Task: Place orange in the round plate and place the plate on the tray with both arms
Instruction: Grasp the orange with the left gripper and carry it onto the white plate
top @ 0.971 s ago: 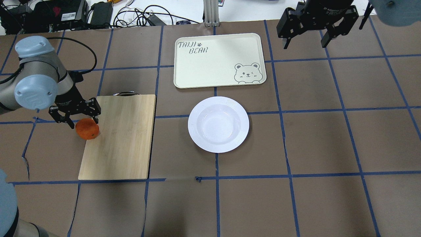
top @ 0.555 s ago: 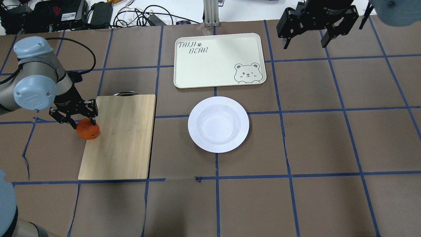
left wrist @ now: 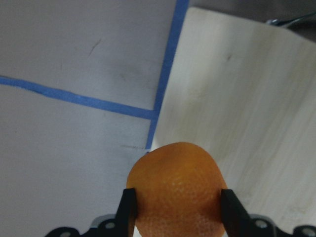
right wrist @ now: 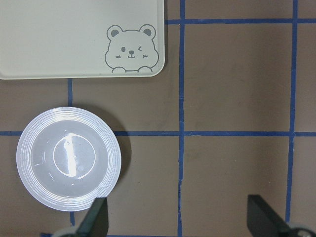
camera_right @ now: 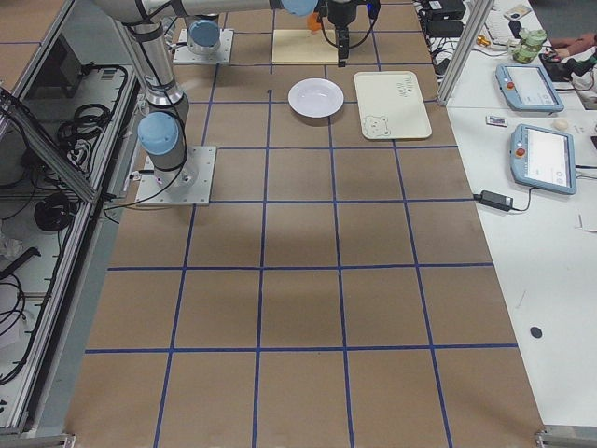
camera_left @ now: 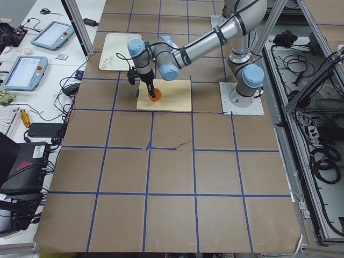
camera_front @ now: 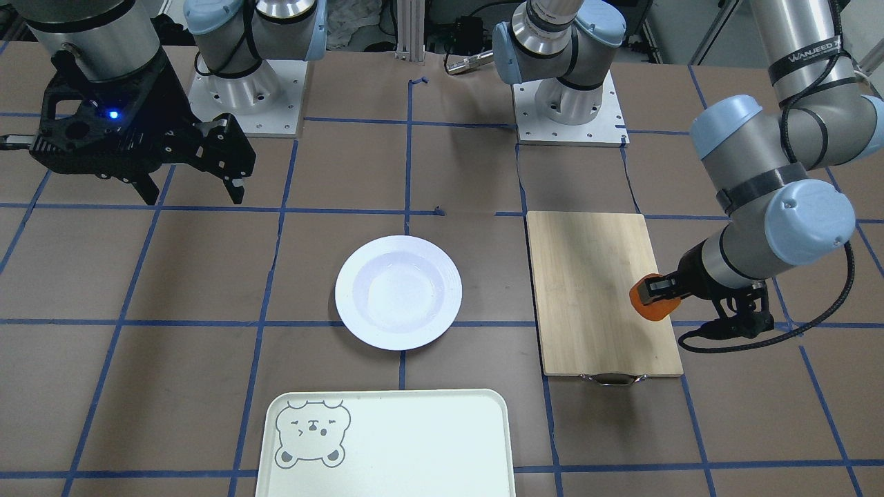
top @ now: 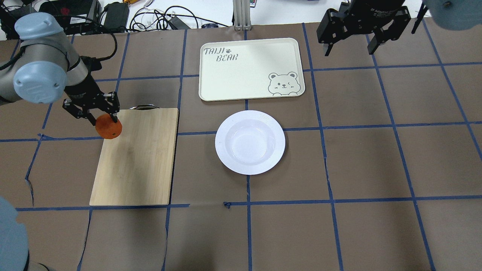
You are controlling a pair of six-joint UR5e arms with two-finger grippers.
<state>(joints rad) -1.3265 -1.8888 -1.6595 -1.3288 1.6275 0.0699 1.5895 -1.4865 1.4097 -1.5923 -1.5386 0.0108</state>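
Brown-papered table (top: 339,169), blue tape grid: orange in hand, plate waiting.
Left of the plate, my left gripper (top: 103,119) pinches the orange (top: 108,128) across its middle, over the cutting board's (top: 139,158) left edge; I judge that grip stops it rolling. Mid-table, the round plate (top: 250,142) sits bare just short of the tray (top: 244,71), so the carry is short. Farthest right, the right gripper (top: 350,51) hangs spread wide, empty, clear of that path. Count: one orange, one plate, one tray, one board, two grippers.
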